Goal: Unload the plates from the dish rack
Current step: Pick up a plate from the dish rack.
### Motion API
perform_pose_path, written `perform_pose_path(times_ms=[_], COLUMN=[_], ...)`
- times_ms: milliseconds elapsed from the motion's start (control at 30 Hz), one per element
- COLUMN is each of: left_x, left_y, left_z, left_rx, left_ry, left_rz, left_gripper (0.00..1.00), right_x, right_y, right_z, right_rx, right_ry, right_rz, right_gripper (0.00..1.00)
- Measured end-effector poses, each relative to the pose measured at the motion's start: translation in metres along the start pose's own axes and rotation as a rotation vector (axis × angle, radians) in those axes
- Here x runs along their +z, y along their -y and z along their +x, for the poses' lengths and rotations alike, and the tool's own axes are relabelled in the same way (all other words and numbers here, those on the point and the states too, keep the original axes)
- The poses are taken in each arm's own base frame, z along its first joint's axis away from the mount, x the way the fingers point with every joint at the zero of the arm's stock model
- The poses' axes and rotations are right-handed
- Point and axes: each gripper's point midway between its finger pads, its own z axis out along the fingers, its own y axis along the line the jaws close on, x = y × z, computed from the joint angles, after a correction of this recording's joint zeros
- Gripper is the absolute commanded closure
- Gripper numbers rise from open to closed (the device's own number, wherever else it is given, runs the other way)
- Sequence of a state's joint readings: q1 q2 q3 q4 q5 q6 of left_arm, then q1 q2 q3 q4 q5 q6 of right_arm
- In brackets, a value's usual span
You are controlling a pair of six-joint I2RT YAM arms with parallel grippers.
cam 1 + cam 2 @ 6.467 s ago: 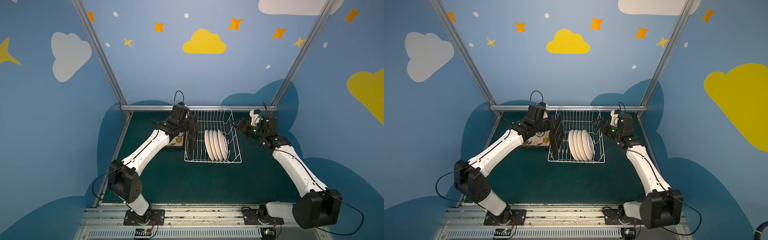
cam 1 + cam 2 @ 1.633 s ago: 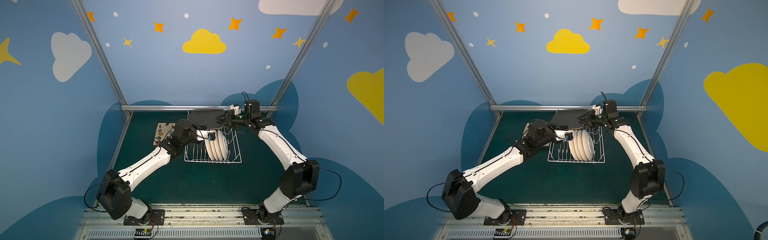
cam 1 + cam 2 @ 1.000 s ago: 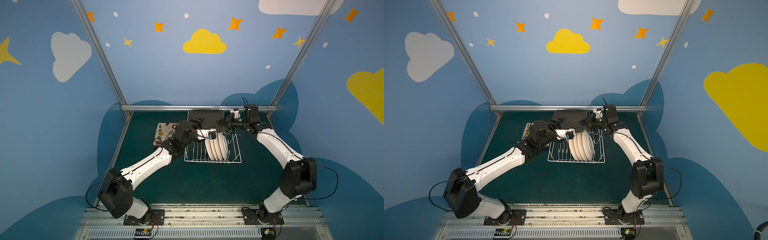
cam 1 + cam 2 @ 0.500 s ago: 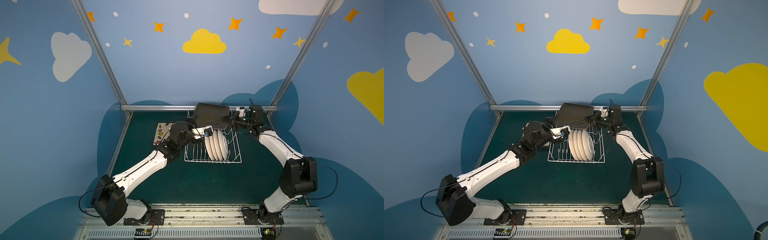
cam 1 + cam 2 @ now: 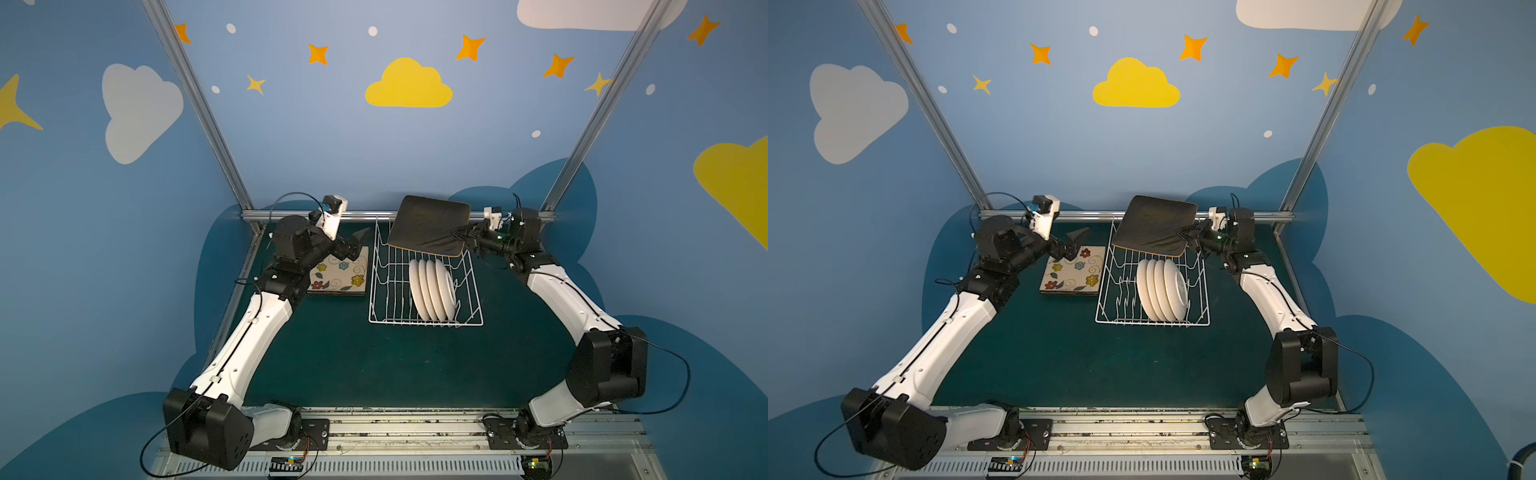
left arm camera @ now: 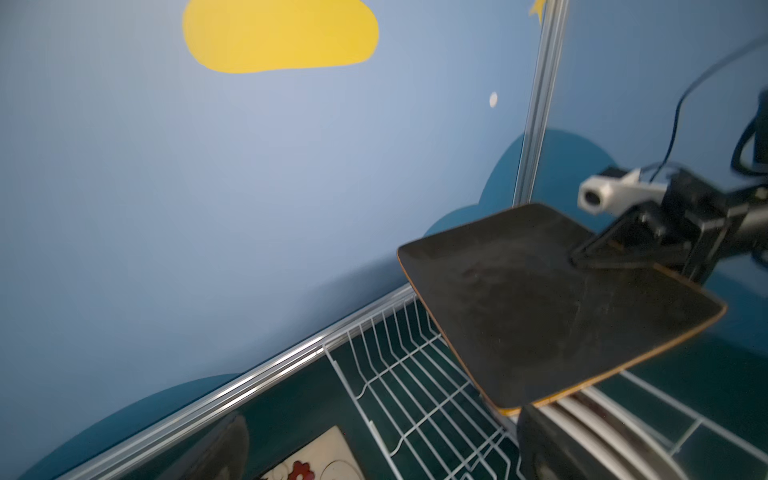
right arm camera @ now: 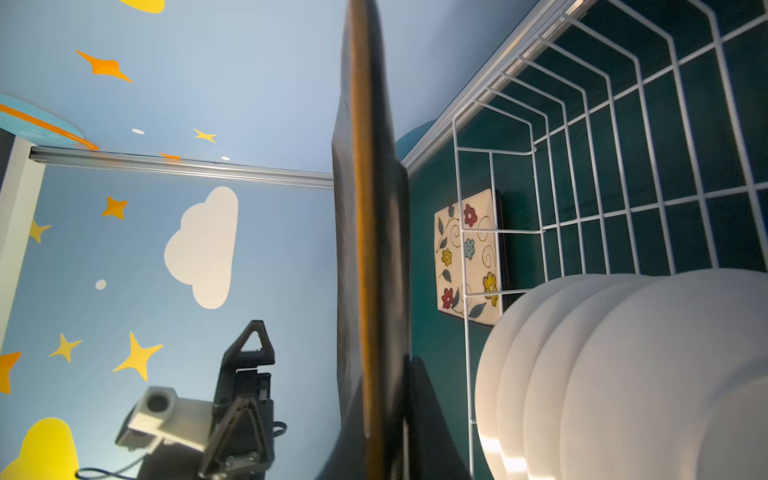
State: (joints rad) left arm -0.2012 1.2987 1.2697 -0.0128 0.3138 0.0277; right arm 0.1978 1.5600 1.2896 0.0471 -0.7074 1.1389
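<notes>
A stack of flowered plates [image 5: 338, 274] lies on the tabletop [image 5: 374, 365], left of the dish rack [image 5: 382, 299]. The right gripper [image 5: 460, 237] is clamped on the dark square plate [image 5: 428, 224], above the rack's far end. Four round white plates [image 5: 432, 289] are left inside. The left gripper [image 5: 358, 243] is spread and empty.

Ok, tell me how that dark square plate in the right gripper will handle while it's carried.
The dark plate juts out flat from the right gripper without sagging, so probably rigid. Pinched at one edge only, it may pivot or slip if swung fast. It hangs above the dish rack; a drop could chip it.
</notes>
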Motion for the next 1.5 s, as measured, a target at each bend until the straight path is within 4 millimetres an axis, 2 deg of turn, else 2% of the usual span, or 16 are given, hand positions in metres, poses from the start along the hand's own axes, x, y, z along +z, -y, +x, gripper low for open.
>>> perform_pose_path(times_ms=[100, 167, 333, 467, 667, 1000, 1267, 1500], left_x=[0.009, 0.017, 0.037, 0.052, 0.064, 0.074, 0.081, 0.082], left_y=[0.004, 0.011, 0.03, 0.041, 0.061, 0.109, 0.115, 0.115], left_z=[-0.007, -0.003, 0.022, 0.048, 0.073, 0.086, 0.095, 0.093], left_rx=[-0.107, -0.17, -0.35, -0.471, -0.581, -0.649, -0.694, -0.694], left_ry=[-0.038, -0.08, -0.212, -0.321, -0.437, -0.529, -0.562, -0.563], left_rz=[0.067, 0.127, 0.293, 0.388, 0.498, 0.65, 0.678, 0.696], left_gripper=[0.01, 0.01, 0.01, 0.01, 0.01, 0.01, 0.01, 0.01], right_x=[-0.001, -0.001, 0.0, -0.001, -0.008, -0.01, -0.008, -0.009], right_y=[0.006, 0.011, 0.02, 0.02, 0.017, 0.017, 0.022, 0.023], right_z=[0.004, 0.007, 0.013, 0.015, 0.022, 0.03, 0.035, 0.036], right_rx=[-0.015, -0.023, -0.051, -0.1, -0.178, -0.247, -0.266, -0.262], right_ry=[-0.004, -0.009, -0.028, -0.037, -0.038, -0.056, -0.07, -0.076], right_rz=[0.006, 0.009, 0.015, 0.011, 0.003, -0.008, -0.012, -0.013], right_gripper=[1.0, 1.0, 1.0, 1.0, 1.0, 1.0, 1.0, 1.0])
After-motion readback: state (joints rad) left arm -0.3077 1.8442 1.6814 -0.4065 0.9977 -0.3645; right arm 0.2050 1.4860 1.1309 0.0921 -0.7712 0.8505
